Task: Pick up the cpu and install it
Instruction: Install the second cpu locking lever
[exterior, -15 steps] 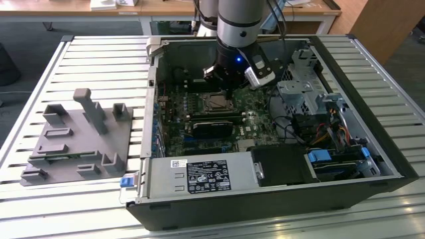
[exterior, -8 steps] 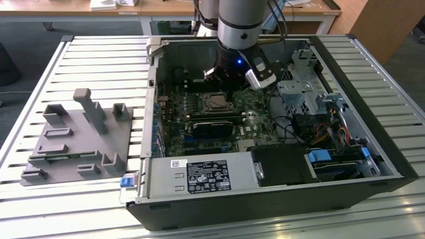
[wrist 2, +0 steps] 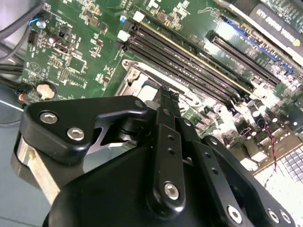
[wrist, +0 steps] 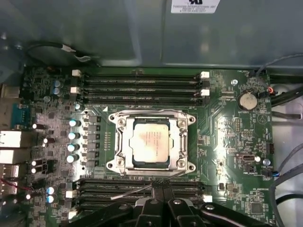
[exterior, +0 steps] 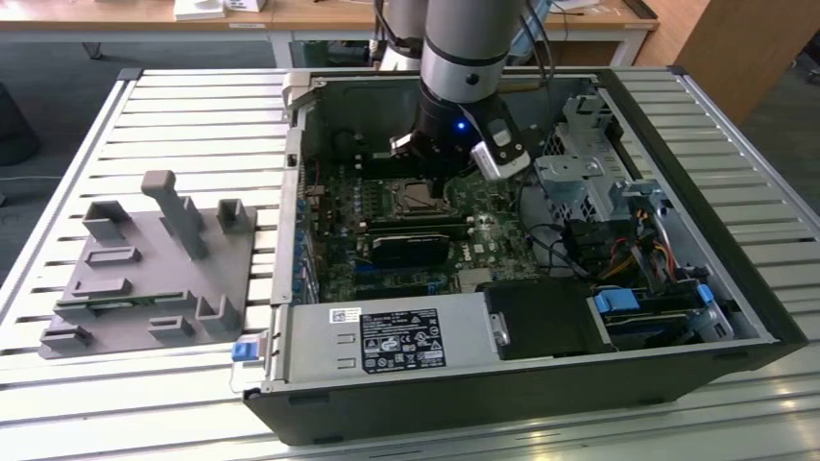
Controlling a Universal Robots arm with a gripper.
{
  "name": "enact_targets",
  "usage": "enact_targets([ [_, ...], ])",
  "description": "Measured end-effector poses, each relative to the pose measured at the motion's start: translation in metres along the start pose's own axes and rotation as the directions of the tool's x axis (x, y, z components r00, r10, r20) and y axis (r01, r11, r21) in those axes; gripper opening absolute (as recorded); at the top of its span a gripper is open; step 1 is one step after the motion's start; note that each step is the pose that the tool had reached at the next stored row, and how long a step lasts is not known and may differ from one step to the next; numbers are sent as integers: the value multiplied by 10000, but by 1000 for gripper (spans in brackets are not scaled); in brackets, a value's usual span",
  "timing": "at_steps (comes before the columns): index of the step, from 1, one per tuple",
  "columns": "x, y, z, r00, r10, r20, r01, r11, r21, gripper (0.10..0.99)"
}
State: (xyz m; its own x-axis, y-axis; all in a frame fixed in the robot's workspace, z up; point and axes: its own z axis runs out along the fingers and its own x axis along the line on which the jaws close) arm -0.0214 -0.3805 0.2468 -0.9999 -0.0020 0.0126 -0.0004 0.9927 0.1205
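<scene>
Silver-grey cylindrical arm [exterior: 464, 43], black wrist with blue light, black jointed pincer [wrist 2: 166, 101] with silver screws

The cpu [wrist: 150, 144] has a dull silvery metal top, framed by a bright bare-metal socket frame [wrist: 187, 142] on the glossy green motherboard [wrist: 227, 137]; at its 6 o'clock, the gripper [wrist: 163, 191] is matt black with shiny screws
</scene>
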Motion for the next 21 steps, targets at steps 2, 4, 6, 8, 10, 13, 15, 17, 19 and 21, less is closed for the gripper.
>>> enact_targets([
  [2, 6, -11, 32, 10000, 5, -22, -5, 10000, 3, 106],
  [4, 43, -18, 47, 10000, 3, -27, -3, 10000, 4, 106],
  [6, 113, -20, 52, 10000, 3, -26, -3, 10000, 3, 106],
  [8, 153, -22, 62, 10000, 4, -25, -4, 10000, 2, 106],
  [10, 165, -25, 82, 10000, 5, -37, -5, 10000, 3, 106],
  [13, 166, -29, 110, 10000, 7, -54, -7, 10000, 4, 106],
  [15, 166, -31, 131, 10000, 7, -55, -7, 10000, 3, 106],
  [17, 168, -34, 153, 10000, 7, -55, -7, 10000, 3, 106],
  [19, 170, -35, 164, 10000, 7, -55, -7, 10000, 3, 106],
  [21, 180, -36, 170, 10000, 8, -55, -8, 10000, 5, 106],
])
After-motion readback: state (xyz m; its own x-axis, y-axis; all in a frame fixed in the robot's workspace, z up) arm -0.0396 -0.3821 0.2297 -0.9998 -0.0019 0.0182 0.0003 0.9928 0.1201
